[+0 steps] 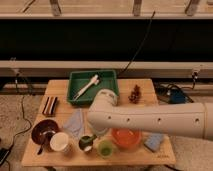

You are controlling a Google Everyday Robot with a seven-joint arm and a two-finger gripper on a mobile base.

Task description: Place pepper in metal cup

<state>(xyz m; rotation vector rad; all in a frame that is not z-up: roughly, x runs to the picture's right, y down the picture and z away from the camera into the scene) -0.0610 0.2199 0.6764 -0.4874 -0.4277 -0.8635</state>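
Pepper [86,140], green and slim, shows only as a small dark-green sliver at the rim of the metal cup [86,144], and whether it lies inside the cup or is held just above it cannot be told. That cup stands near the front edge of the table [60,89], between the white cup [60,142] on one side and the light green cup [105,148] on the other, all three in a loose row. The hand [90,134] is down right over the metal cup, mostly hidden behind the thick white arm [150,119], which reaches in from the picture's right edge and crosses the middle of the table; the hand is closed, but whether it is gripping the pepper cannot be told.

Just beside the light green cup sits an orange bowl [125,138], with a pale blue sponge [153,142] beyond it near the table corner. A dark brown bowl [44,133] sits beyond the white cup, and a blue-grey cloth [75,122] lies behind the cups. Farther back, a green tray [75,80] holds a white brush [87,86]. A small striped box [49,105] lies beside the tray.
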